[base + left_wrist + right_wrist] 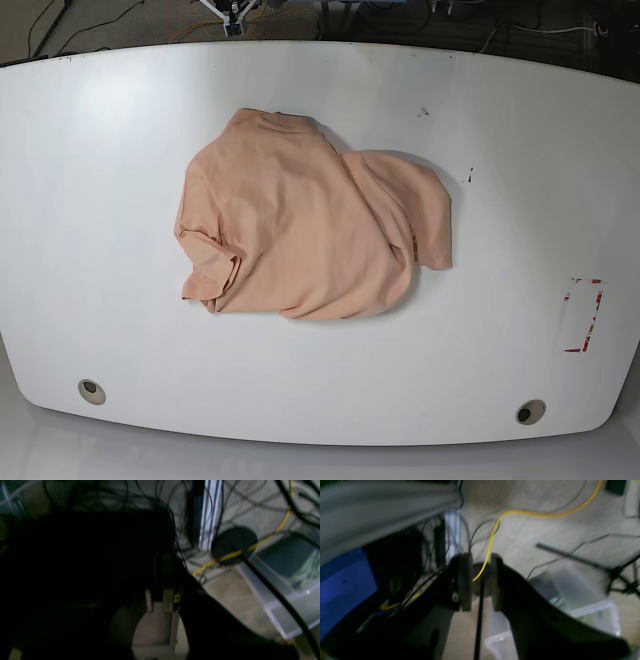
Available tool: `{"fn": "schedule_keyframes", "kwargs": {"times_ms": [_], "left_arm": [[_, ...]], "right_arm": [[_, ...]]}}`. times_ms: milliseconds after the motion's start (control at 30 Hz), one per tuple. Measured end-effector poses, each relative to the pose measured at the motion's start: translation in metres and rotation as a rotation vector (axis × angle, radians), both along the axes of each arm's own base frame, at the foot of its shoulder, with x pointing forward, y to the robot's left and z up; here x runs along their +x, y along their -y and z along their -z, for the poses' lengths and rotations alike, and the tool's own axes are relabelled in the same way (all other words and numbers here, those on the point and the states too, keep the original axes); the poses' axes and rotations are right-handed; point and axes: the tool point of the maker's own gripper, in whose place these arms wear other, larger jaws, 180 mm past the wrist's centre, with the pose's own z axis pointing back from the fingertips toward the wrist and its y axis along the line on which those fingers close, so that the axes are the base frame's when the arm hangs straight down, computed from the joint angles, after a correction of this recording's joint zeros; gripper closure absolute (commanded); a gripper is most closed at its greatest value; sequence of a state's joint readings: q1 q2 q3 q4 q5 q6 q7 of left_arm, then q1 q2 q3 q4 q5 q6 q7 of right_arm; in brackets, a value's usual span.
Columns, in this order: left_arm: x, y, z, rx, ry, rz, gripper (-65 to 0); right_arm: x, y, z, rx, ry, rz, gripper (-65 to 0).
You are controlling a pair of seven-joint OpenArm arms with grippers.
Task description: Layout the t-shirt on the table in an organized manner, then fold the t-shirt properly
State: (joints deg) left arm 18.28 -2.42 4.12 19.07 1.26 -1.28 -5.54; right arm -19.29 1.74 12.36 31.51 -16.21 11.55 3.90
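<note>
Fingers: both my pairs hang off the table's edge, looking at floor and cables. My right gripper (481,582) has its fingers (465,581) a little apart with nothing between them but a yellow cable (532,513) on the floor behind. My left gripper (160,600) is in deep shadow, its fingers pressed together on nothing. The tip of my left gripper shows at the top edge of the base view.
Table: the table (90,200) is bare white apart from the shirt, a red-marked rectangle (583,315) near its right edge and two grommet holes (91,391).
T-shirt: the t-shirt (300,225) lies crumpled near the table's middle, one part folded over on the right, the left edge bunched.
Done: nothing, as I judge it; no flat layout.
Left: spreading it flat, straightening sleeves and hem, then every fold.
</note>
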Motion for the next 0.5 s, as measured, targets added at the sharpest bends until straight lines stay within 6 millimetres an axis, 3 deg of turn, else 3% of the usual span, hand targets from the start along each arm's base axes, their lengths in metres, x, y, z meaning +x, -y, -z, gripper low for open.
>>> {"fn": "schedule_keyframes", "kwargs": {"times_ms": [200, 500], "left_arm": [[0.009, 0.003, -0.004, -0.007, 0.049, 0.004, -3.9], [-0.007, -0.006, -0.015, 0.002, 0.059, 0.019, -3.8]], "right_arm": [[-0.016, 0.004, -0.012, -0.020, 0.008, -0.010, -12.2], [-0.022, -0.004, -0.028, -0.014, 0.054, -0.016, -12.2]]}}
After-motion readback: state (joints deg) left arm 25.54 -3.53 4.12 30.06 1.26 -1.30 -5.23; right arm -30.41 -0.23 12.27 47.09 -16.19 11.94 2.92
